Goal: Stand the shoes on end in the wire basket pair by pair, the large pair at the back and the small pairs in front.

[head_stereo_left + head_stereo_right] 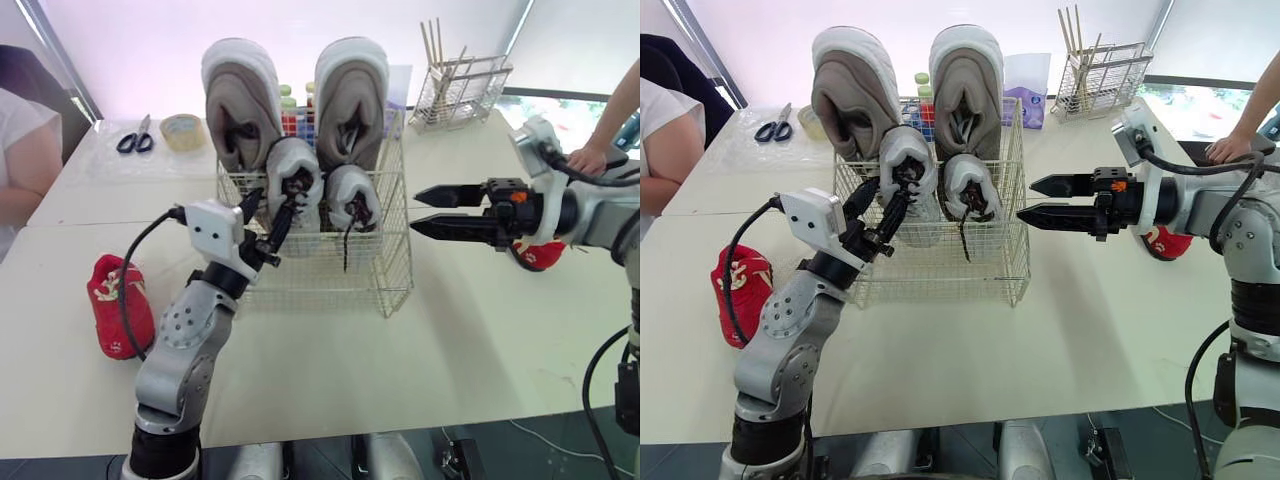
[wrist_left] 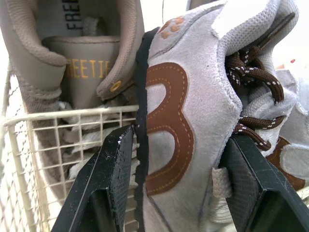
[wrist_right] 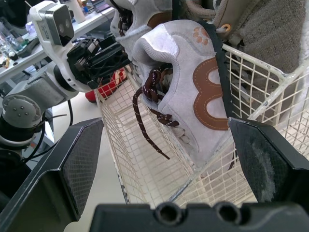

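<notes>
Standing on end in the front row of the wire basket (image 1: 330, 285), at the centre of the frame, the left small grey shoe (image 1: 297, 175) sits between the two black fingers (image 2: 113, 169) of the left gripper (image 1: 268, 208), which reaches up to it from the lower left. The fingers are clamped on it, one against the sole edge and the other against the laced side. Just to its right stands the second small grey shoe (image 1: 352, 200), brown laces hanging down the basket's front. Behind them the large grey pair (image 1: 240, 105) stands upright at the back of the basket, rising well above its rim. The right gripper (image 1: 415, 212) hovers at centre right, just outside the basket's right wall, its fingers spread apart and holding nothing. A red shoe (image 1: 118, 305) lies on the table (image 1: 480, 340) at lower left; what looks like a second red shoe (image 1: 545, 255) lies behind the right gripper, partly hidden.
</notes>
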{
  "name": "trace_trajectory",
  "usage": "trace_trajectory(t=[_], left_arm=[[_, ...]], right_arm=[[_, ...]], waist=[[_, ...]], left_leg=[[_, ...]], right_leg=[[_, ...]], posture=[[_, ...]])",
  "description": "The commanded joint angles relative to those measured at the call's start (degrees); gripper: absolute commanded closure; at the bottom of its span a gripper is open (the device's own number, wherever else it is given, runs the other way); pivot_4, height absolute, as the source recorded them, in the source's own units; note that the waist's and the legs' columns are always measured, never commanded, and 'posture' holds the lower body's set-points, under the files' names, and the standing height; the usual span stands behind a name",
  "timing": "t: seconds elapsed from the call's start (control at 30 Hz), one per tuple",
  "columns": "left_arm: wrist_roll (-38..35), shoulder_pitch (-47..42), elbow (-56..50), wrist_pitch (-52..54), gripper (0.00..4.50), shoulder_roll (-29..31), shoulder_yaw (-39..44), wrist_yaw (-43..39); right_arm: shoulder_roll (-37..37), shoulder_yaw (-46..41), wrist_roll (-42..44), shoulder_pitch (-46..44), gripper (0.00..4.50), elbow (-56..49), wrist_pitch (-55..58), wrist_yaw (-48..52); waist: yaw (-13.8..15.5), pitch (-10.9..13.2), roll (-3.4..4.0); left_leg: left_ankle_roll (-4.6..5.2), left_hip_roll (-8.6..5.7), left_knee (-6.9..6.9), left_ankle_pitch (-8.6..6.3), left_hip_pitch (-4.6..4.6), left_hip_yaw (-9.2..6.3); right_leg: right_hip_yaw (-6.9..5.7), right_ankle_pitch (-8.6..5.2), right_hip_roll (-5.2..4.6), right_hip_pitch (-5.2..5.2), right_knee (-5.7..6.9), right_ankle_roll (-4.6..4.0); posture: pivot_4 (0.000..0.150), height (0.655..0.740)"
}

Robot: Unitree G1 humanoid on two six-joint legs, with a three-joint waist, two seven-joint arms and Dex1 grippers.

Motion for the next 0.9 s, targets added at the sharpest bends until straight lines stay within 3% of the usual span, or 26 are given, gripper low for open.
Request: trace_trajectory(t=[0.03, 0.43, 0.67, 0.8, 0.9], left_arm=[[-2.7, -3.7, -4.6, 4.6, 1.94, -1.0, 2.5, 3.3], [-9.4, -2.4, -11.9, 13.5, 1.94, 2.9, 7.0, 3.1], [-7.9, -1.1, -13.1, 15.2, 1.94, 7.5, 7.1, 3.2], [-11.8, -0.4, -13.9, 14.3, 1.94, 5.8, 7.8, 2.7], [-14.8, 0.2, -14.2, 14.8, 0.77, 5.1, 9.0, 2.2]], right_arm=[[0.4, -1.0, -0.2, -0.9, 0.0, -0.7, -1.1, -0.3], [1.7, -0.6, -1.5, -1.2, 0.0, -0.1, -1.8, -0.2], [2.1, -0.6, -2.1, -1.3, 0.0, 0.5, -2.1, 0.1], [2.6, -0.5, -2.2, -1.0, 0.0, 0.5, -2.4, 0.1], [2.6, -0.4, -2.3, -1.2, 0.0, 0.8, -2.5, 0.3]], waist=[[0.1, 0.0, -0.01], [-0.1, 0.0, -0.02], [0.0, 0.0, -0.02], [0.0, 0.0, -0.02], [0.0, 0.0, -0.02]], left_leg=[[0.0, -0.01, 0.0, 0.0, -0.01, 0.0], [0.0, -0.01, -0.02, 0.0, -0.02, -0.01], [-0.01, -0.03, -0.02, 0.01, -0.03, 0.0], [-0.01, -0.03, -0.02, 0.01, -0.03, 0.0], [-0.01, -0.03, -0.02, 0.01, -0.04, -0.01]], right_leg=[[0.0, 0.0, 0.0, 0.0, 0.0, 0.0], [0.01, 0.0, 0.01, -0.02, 0.0, 0.01], [0.01, -0.01, 0.0, -0.02, -0.03, -0.01], [0.01, -0.01, 0.0, -0.02, -0.03, -0.02], [0.01, -0.01, -0.04, -0.02, -0.03, -0.02]], posture=[[0.15, 0.74], [0.15, 0.74], [0.15, 0.74], [0.15, 0.74], [0.15, 0.74]])
